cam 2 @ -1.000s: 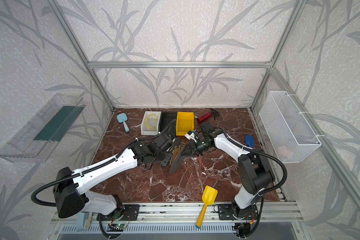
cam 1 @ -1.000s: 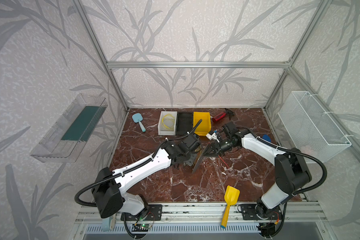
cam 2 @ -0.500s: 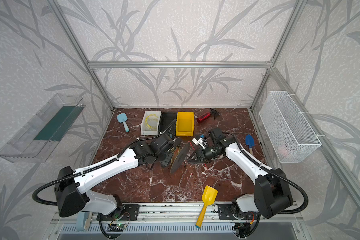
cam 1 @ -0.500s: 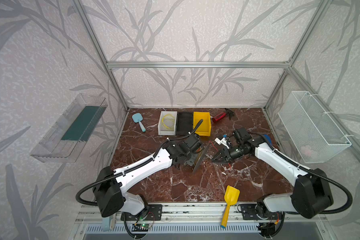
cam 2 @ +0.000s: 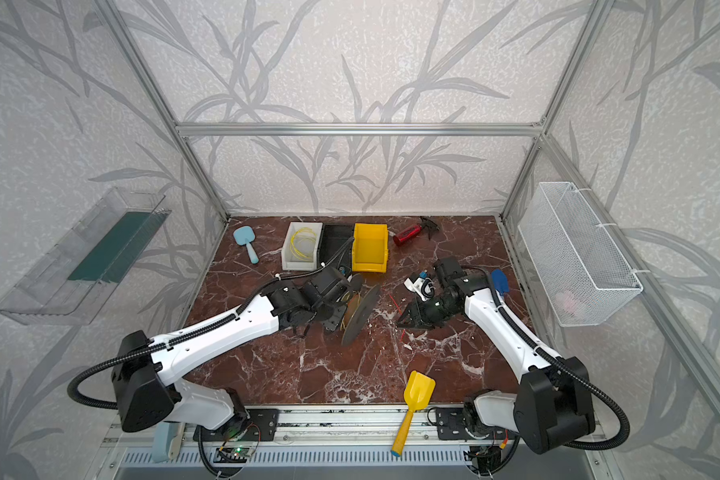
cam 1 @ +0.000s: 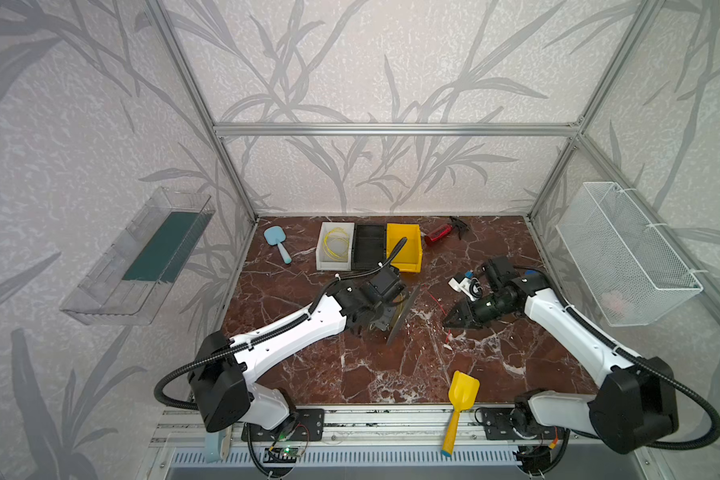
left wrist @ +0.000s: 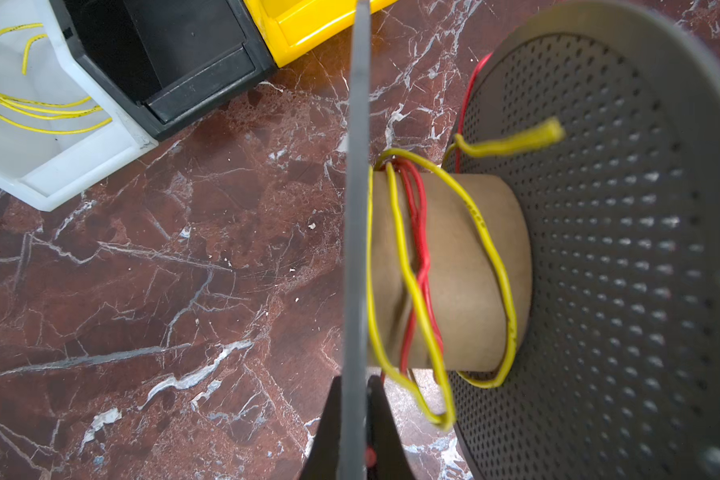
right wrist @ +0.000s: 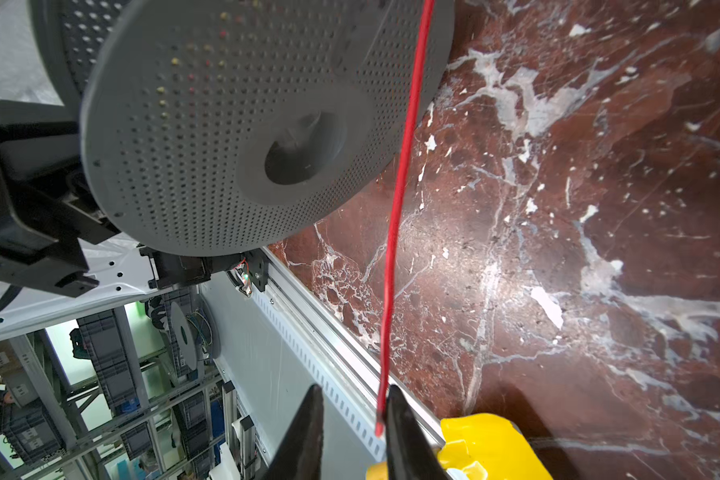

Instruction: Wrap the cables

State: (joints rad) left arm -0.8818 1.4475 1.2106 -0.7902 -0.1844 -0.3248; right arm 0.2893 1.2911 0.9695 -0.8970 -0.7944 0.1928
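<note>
The cables (left wrist: 416,270), red and yellow, sit in a few loose, crossing turns on the brown core (left wrist: 470,266) of the grey perforated spool (right wrist: 233,124), held tilted near the middle of the marble table (cam 1: 350,374). The red cable (right wrist: 395,216) runs free from the spool to the right gripper (right wrist: 352,399), whose jaws are spread. Its tip lies along one finger's inner face, possibly touching it, but not pinched. The left gripper (left wrist: 355,386) is pressed together on the spool's flange (left wrist: 356,166). More yellow cable (cam 1: 336,245) lies in the white bin (cam 1: 334,266). To wind well, I would pinch the red tail firmly, hold it taut and lay the turns side by side. Small dark print on the yellow cable is unreadable, and no brand shows.
</note>
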